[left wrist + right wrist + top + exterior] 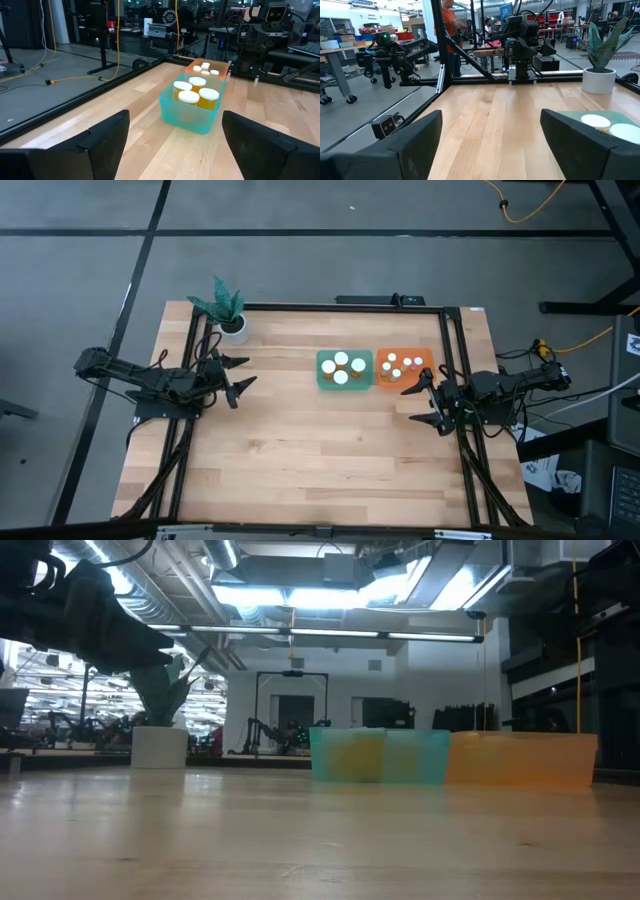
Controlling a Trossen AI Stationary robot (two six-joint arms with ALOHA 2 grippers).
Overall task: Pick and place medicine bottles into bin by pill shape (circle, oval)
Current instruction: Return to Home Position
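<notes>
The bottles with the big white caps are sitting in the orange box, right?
Not quite. The bottles with the big white caps sit in the green bin, not the orange one. The orange bin right beside it holds the bottles with smaller caps. The high view shows this, and the left wrist view agrees.

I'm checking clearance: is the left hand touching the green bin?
Apart. The high view shows bare table between the left hand and the green bin, and the left wrist view shows the bin ahead of its open fingers.
</notes>
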